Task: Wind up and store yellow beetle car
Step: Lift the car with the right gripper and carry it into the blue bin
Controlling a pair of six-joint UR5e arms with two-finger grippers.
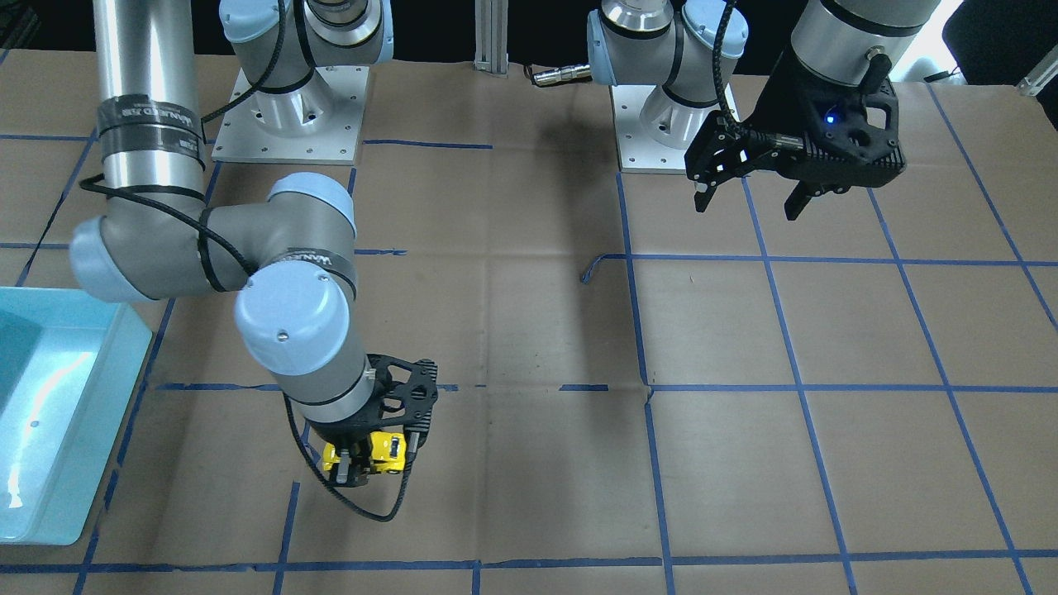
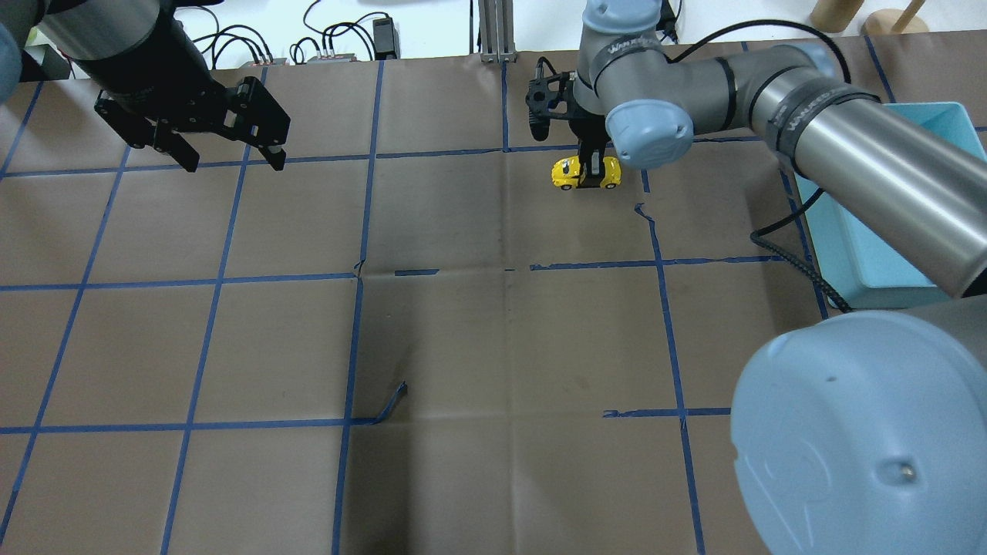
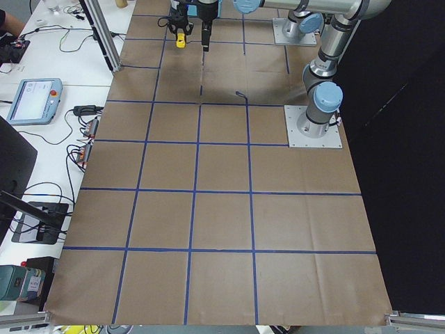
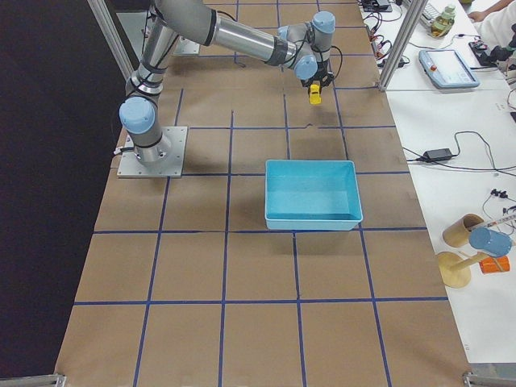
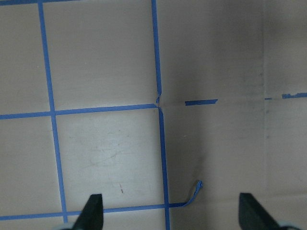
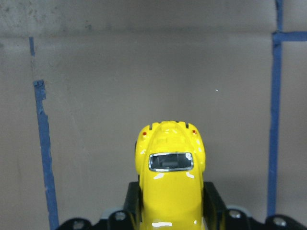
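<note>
The yellow beetle car (image 2: 569, 172) is small and glossy, with dark windows. My right gripper (image 2: 589, 176) is shut on it, one black finger on each side of its body. The car is held low over the brown table on the robot's right, toward the operators' side. The right wrist view shows the car (image 6: 170, 163) from above between the fingers (image 6: 132, 201). It also shows in the front view (image 1: 382, 450). My left gripper (image 2: 233, 163) is open and empty, held above the table far from the car; the left wrist view shows its fingertips (image 5: 93, 211) wide apart.
A light blue bin (image 2: 887, 231) stands on the table on the robot's right, near the right arm; it also shows in the front view (image 1: 74, 397). A loose curl of blue tape (image 2: 393, 401) sticks up from the grid. Cables and devices lie beyond the far edge.
</note>
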